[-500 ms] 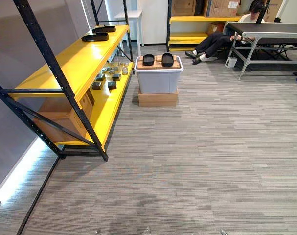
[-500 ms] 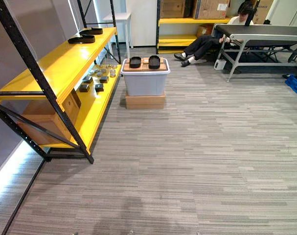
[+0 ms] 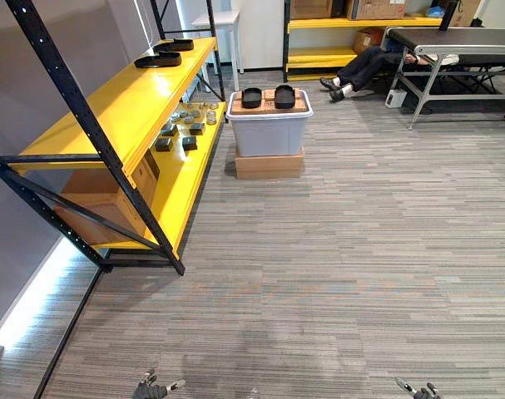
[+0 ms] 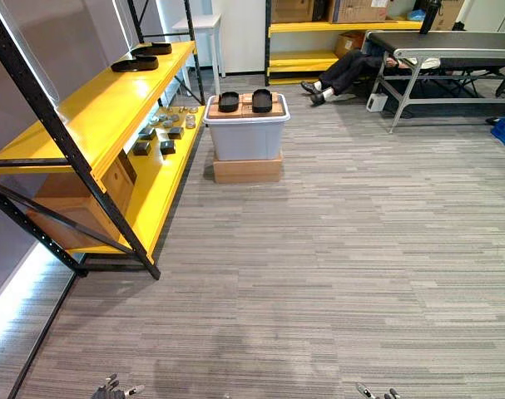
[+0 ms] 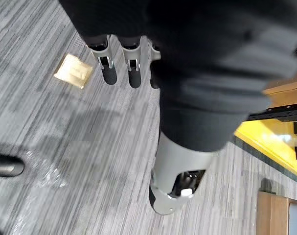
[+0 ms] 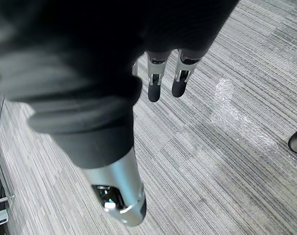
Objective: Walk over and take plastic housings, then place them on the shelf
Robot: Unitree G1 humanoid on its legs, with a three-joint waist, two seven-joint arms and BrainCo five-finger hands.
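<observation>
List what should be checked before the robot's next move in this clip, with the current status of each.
1. Hands free: left robot hand and right robot hand are open, holding nothing: ok.
2. Targets found: two black plastic housings lie on top of the grey bin: ok.
3. Reach: the bin stands far ahead: not ok, walk first.
4. Path: no obstacle shows on the carpet toward the bin: ok.
5. Shelf room: the yellow top shelf has bare surface beside two other housings: ok.
6. Person sits beyond the bin, off the path: ok.
</observation>
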